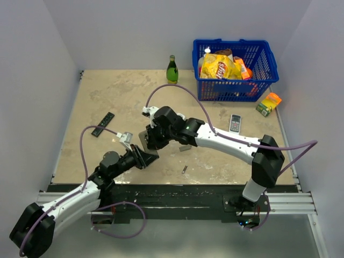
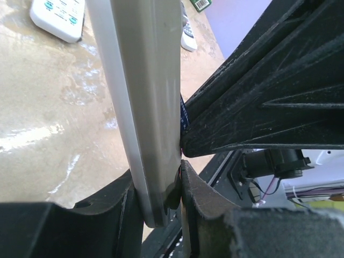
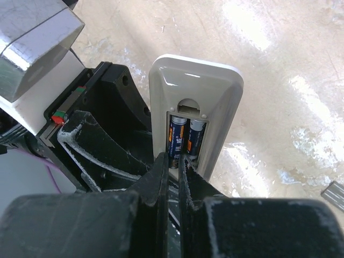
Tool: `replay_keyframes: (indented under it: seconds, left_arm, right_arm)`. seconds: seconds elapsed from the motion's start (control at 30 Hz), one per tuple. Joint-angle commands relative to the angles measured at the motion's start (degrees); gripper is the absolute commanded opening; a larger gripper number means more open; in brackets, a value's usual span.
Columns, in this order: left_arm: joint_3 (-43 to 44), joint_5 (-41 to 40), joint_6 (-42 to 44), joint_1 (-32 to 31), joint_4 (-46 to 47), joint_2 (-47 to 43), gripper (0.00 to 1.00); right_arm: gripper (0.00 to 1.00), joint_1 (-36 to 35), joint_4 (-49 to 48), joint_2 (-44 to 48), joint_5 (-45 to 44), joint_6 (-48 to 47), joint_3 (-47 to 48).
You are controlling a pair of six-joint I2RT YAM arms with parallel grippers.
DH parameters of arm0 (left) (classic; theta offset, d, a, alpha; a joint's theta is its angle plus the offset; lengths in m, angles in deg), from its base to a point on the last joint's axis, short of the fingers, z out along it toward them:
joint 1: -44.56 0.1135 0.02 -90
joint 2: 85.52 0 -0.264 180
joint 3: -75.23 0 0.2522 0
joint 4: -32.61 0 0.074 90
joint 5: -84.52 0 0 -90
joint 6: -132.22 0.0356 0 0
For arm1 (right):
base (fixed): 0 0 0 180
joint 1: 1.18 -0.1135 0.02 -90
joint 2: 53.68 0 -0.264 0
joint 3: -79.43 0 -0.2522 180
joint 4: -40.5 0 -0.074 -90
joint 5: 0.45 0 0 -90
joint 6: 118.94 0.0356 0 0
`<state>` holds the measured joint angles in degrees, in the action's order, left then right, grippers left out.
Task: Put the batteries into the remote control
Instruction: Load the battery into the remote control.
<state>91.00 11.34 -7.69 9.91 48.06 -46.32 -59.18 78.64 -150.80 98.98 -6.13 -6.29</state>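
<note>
Left pincer (image 2: 161,196) clamped on the remote control (image 3: 196,91), holding it clear of the counter (image 1: 97,91), grey back facing the right wrist camera; cover off; two batteries (image 3: 179,137), dark blue jackets, sit side by side in the open bay. Right pincer (image 3: 173,161) nearly together at their lower ends; whether it grips a cell cannot be told. Recommended: press each cell squarely home against its contacts; left clamp firm; no sideways levering.

Bright, even overhead light; white glare patches on the table (image 3: 301,91); soft shadows
</note>
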Motion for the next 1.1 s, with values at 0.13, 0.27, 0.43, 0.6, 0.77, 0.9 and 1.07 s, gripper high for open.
replay_keyframes:
  seconds: [0.13,0.27,0.43,0.6,0.77,0.9,1.07]
  left_arm:
    - [-1.12,8.76,-4.32,-5.60,16.40,-0.26,0.00]
    - [-1.03,8.85,-6.07,-5.60,17.28,-2.37,0.00]
    - [-0.68,6.92,-7.04,-5.60,14.13,-3.69,0.00]
    - [-0.33,1.65,-7.74,-5.60,8.76,-4.40,0.00]
    - [0.11,1.73,-8.18,-5.51,9.99,-3.52,0.00]
    - [0.64,-0.20,-8.01,-5.51,7.10,-4.13,0.00]
    - [1.34,-2.84,-7.31,-5.51,3.66,-4.66,0.00]
  right_arm:
    - [0.04,-0.63,-17.53,2.91,-4.77,0.84,-5.01]
    - [0.11,-0.63,-18.49,2.64,-4.69,1.10,-6.50]
    - [0.17,-0.63,-18.49,4.04,-5.12,0.92,-8.18]
    - [0.19,-0.63,-15.07,5.27,-6.97,0.05,-7.30]
    - [0.27,-0.63,-11.64,4.57,-8.11,-0.84,-6.24]
    - [0.29,-0.63,-11.20,4.92,-8.02,-1.01,-6.33]
    - [0.31,-0.71,-9.97,5.45,-8.90,-1.45,-6.33]
